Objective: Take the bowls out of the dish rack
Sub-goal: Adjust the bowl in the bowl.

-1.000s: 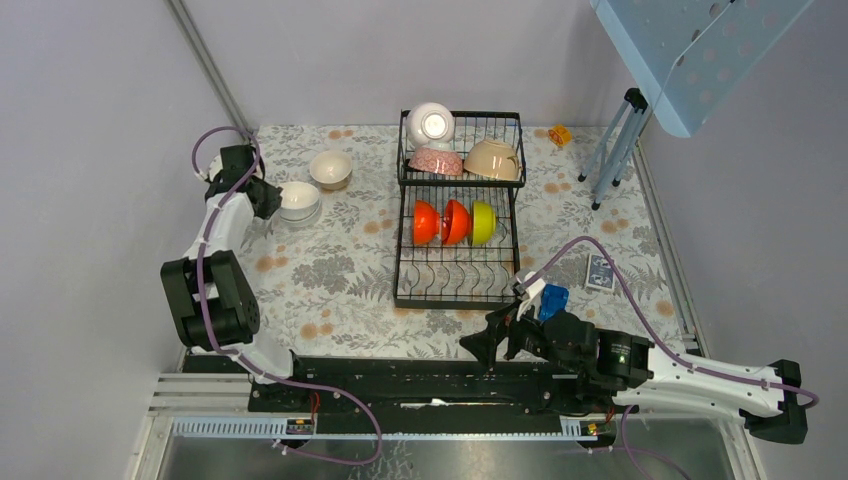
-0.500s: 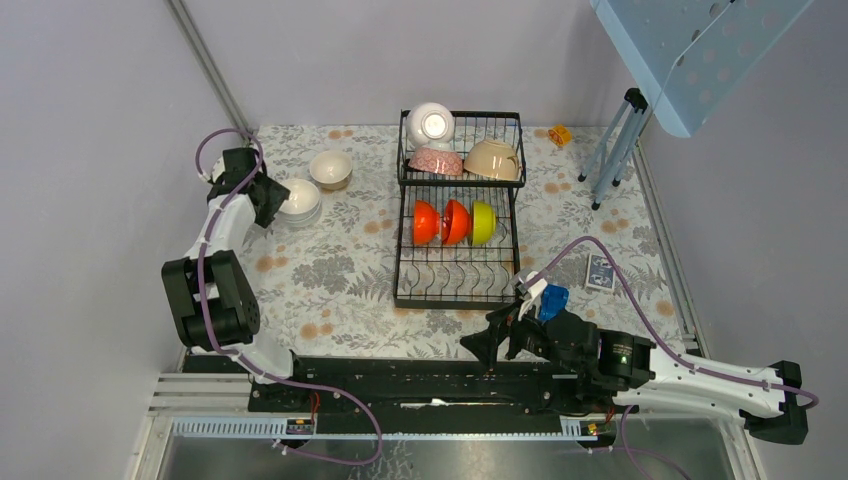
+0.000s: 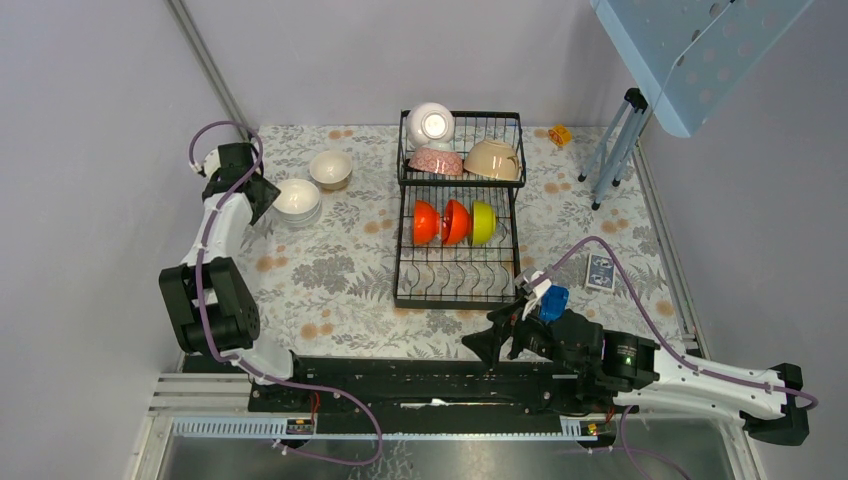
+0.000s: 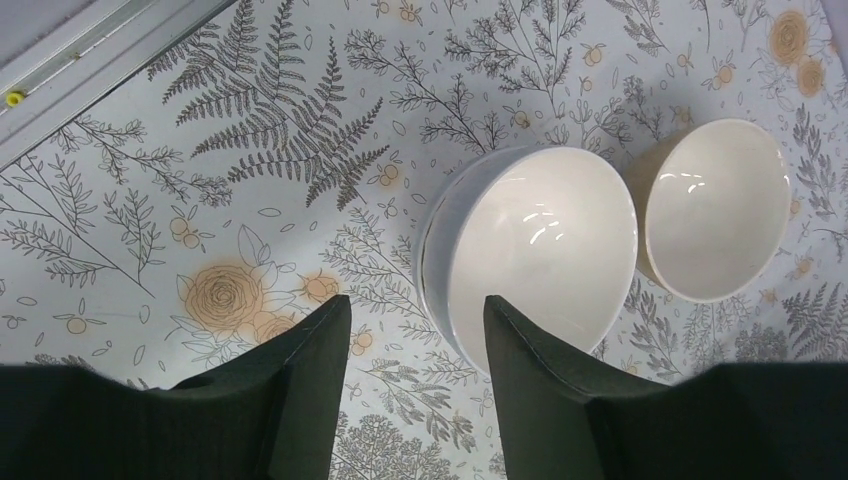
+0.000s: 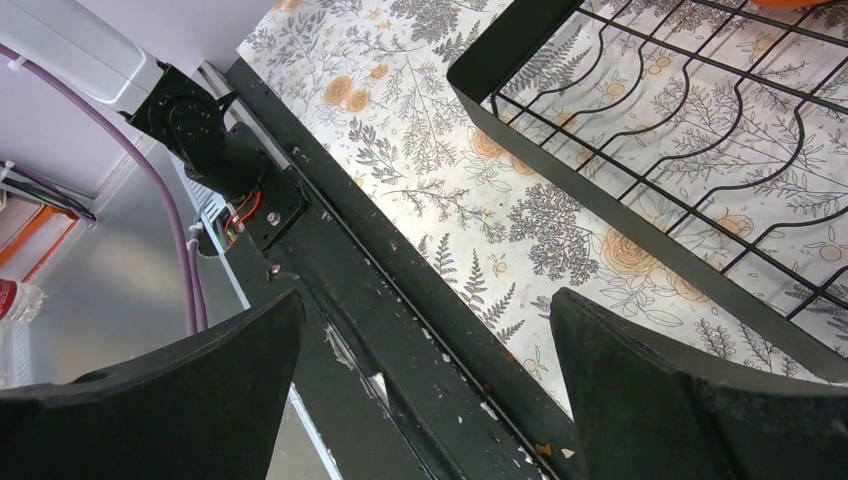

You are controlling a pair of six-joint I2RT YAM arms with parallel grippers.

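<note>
On the counter (image 3: 340, 270), the dish rack (image 3: 456, 301) holds six bowls (image 3: 455, 222), while a white bowl (image 4: 540, 250) and a cream bowl (image 4: 715, 220) sit at far left, the left end effector (image 4: 415, 305) open above the white one and the right end effector (image 5: 425, 305) wide open, empty.

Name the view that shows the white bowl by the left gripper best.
Left wrist: the white bowl sits large mid-frame, rim and inside clear, just past the open left gripper. Top external shows the same bowl small and distant; right wrist does not show it.
</note>
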